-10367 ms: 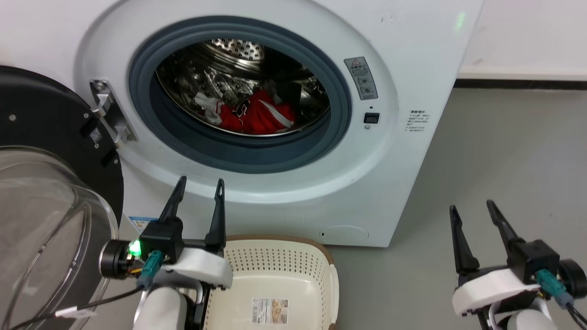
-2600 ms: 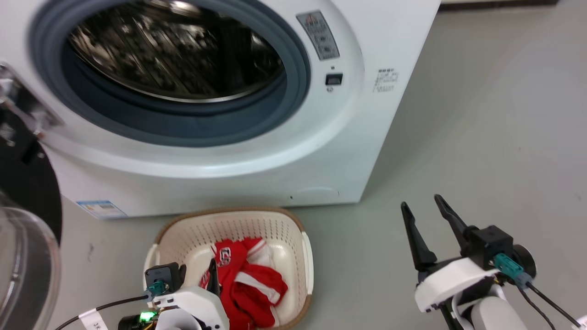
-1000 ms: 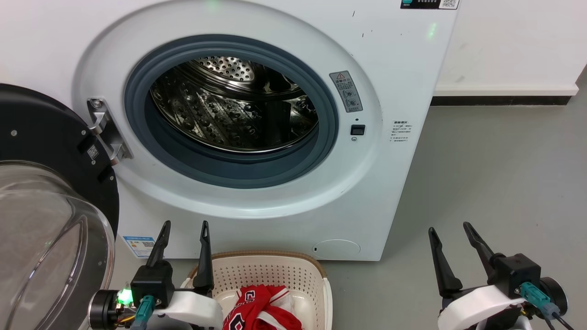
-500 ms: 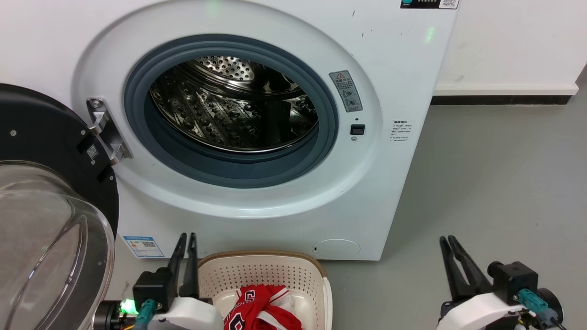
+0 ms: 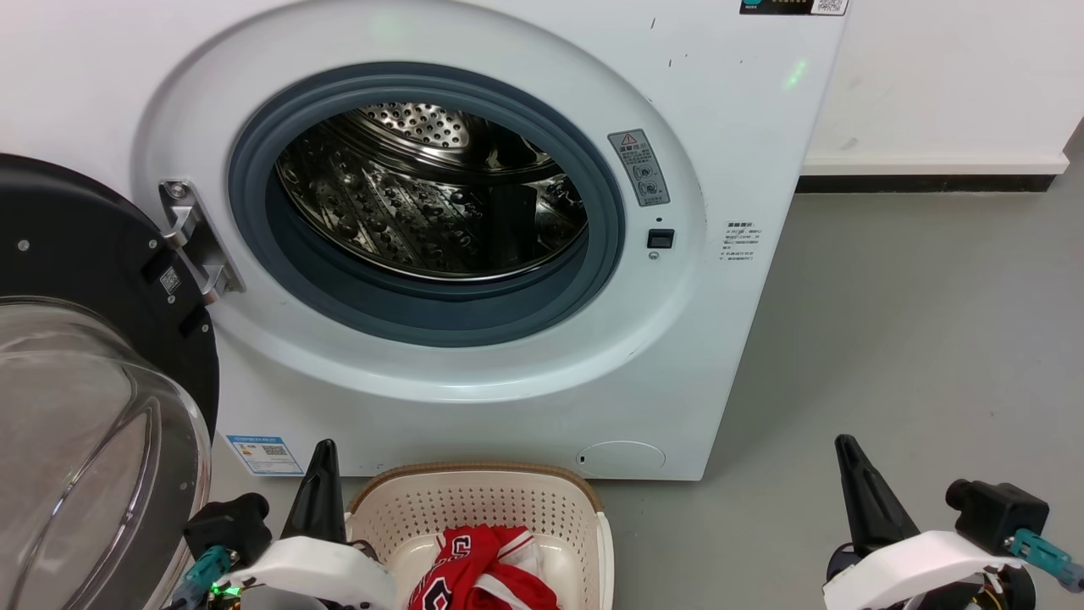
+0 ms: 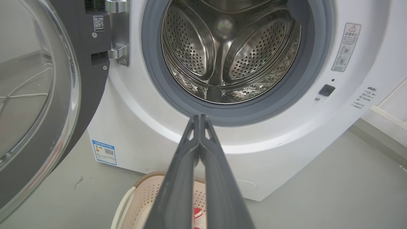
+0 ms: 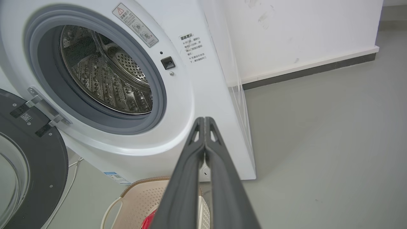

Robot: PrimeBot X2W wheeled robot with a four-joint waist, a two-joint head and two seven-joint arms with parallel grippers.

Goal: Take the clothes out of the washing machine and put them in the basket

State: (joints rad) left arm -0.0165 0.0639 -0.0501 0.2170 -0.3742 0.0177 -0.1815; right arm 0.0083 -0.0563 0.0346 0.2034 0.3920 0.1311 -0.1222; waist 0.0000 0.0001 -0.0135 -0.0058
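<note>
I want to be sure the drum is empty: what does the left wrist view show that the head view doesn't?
Left wrist view adds a straight look into the drum to its rear wall, no fabric there. Head view adds the right gripper and the lettering on the clothes. Both share the washing machine, its open door, the basket and the shut left gripper.

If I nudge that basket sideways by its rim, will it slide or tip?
Probably slides: the basket looks like thin perforated plastic on smooth grey floor, so likely light. It looks wide and low, holding only the crumpled red jersey, so tipping seems unlikely. The rim may flex a little.
</note>
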